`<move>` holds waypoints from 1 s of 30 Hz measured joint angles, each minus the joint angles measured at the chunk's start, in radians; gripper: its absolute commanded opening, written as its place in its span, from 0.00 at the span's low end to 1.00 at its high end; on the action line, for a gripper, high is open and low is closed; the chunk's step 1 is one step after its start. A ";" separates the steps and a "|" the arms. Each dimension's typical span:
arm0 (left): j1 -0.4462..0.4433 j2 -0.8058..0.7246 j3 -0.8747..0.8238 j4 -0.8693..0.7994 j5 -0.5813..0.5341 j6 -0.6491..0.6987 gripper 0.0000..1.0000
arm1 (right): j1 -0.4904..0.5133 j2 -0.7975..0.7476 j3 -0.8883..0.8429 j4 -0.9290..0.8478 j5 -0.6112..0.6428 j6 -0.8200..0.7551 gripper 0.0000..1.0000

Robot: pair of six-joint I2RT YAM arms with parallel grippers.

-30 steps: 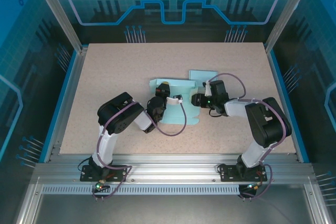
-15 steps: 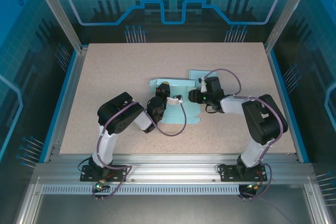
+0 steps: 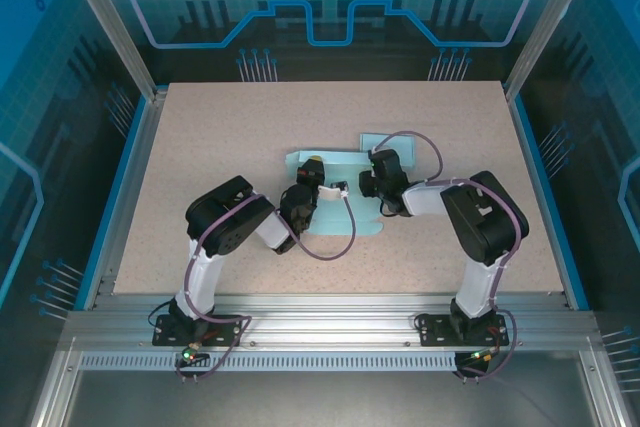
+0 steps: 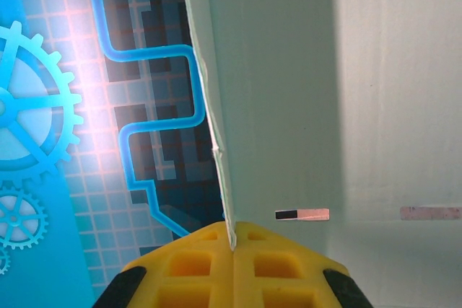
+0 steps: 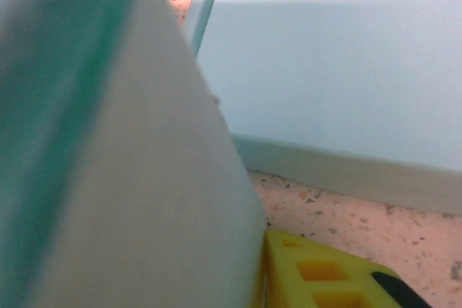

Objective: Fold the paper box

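Note:
The paper box [image 3: 326,209] is a pale teal sheet lying partly flat at the middle of the table. My left gripper [image 3: 313,166] is at its left rear part. In the left wrist view the yellow fingers [image 4: 195,265] are pressed together on the thin edge of an upright panel [image 4: 289,106]. My right gripper [image 3: 371,176] is low at the sheet's right side, beside a rear flap [image 3: 386,139]. In the right wrist view a raised flap [image 5: 130,178] lies against the inner face of one yellow finger [image 5: 317,273] and hides the other.
The speckled beige table [image 3: 220,137] stretches wide on all sides of the sheet. Metal frame posts and blue patterned walls enclose it. A purple cable [image 3: 345,232] from the left arm loops over the sheet's near part.
My right gripper has slid left along the sheet's right side to its raised flap, and the elbow has swung in with it. The left arm has stayed still.

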 measured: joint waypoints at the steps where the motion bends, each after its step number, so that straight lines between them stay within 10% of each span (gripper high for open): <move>1: -0.003 0.000 0.000 0.000 -0.003 -0.002 0.15 | 0.004 0.000 0.000 0.000 0.016 0.001 0.22; 9: -0.068 -0.037 0.000 -0.041 -0.024 -0.085 0.60 | 0.013 0.000 0.000 -0.003 0.094 0.006 0.00; 18: -0.147 -0.189 -0.046 -0.055 -0.121 -0.277 0.98 | 0.043 -0.001 0.000 -0.011 0.152 0.004 0.00; 30: -0.217 -0.648 -0.192 -0.108 -0.250 -0.793 0.99 | 0.048 -0.174 -0.139 -0.031 0.188 0.061 0.00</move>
